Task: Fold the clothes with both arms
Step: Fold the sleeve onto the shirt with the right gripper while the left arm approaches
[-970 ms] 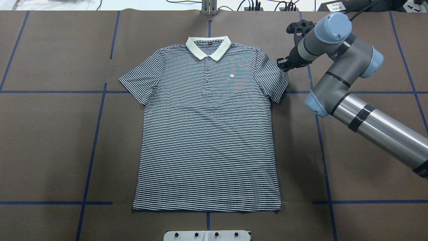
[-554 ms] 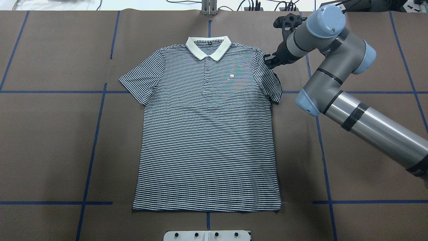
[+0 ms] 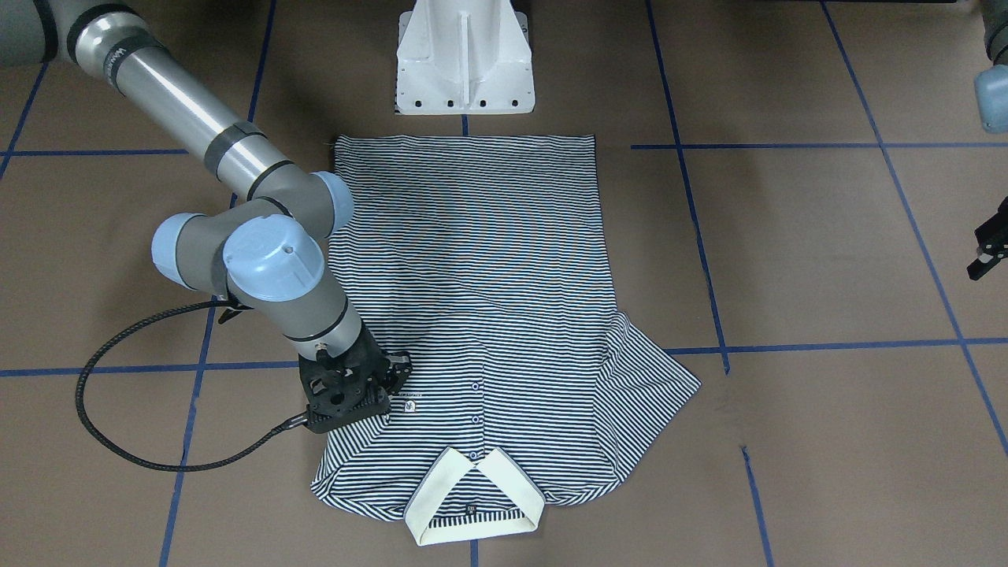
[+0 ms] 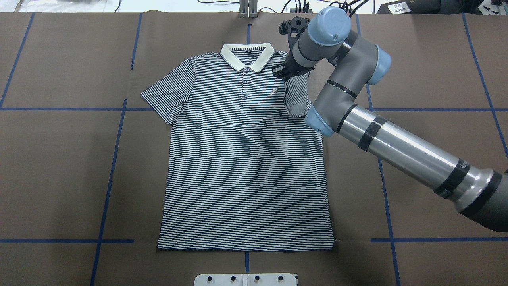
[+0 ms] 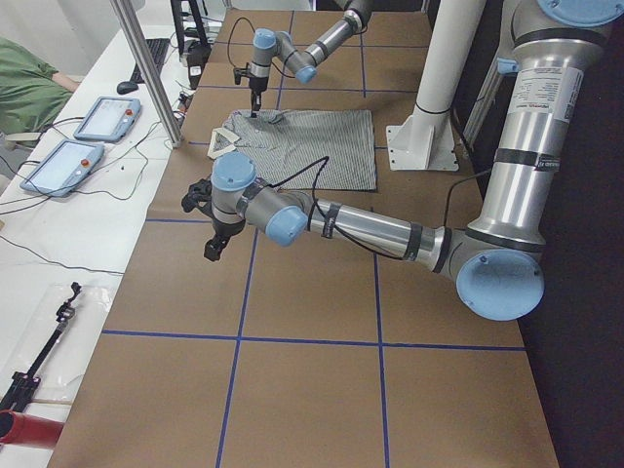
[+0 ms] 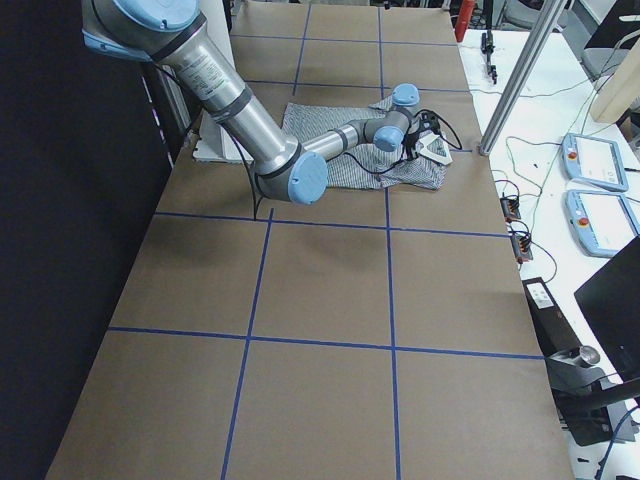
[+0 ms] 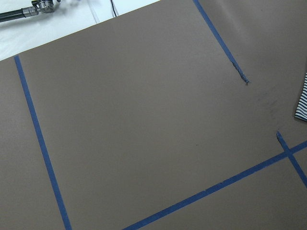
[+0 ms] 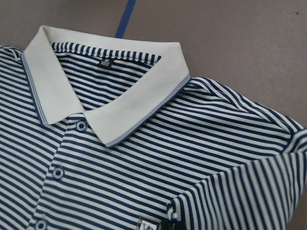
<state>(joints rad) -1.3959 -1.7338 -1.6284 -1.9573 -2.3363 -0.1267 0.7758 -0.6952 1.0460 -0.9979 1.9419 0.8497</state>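
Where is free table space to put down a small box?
Free: the table beside the flat sleeve of the polo shirt, up to the left gripper at the far edge; the patch between the shirt's lower side and the right arm. Crowded: by the collar, where the right gripper holds the folded sleeve.

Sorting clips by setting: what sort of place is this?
Probably a robotics lab: the right arm grips a polo shirt on a tape-gridded table, with teach pendants on a side bench.
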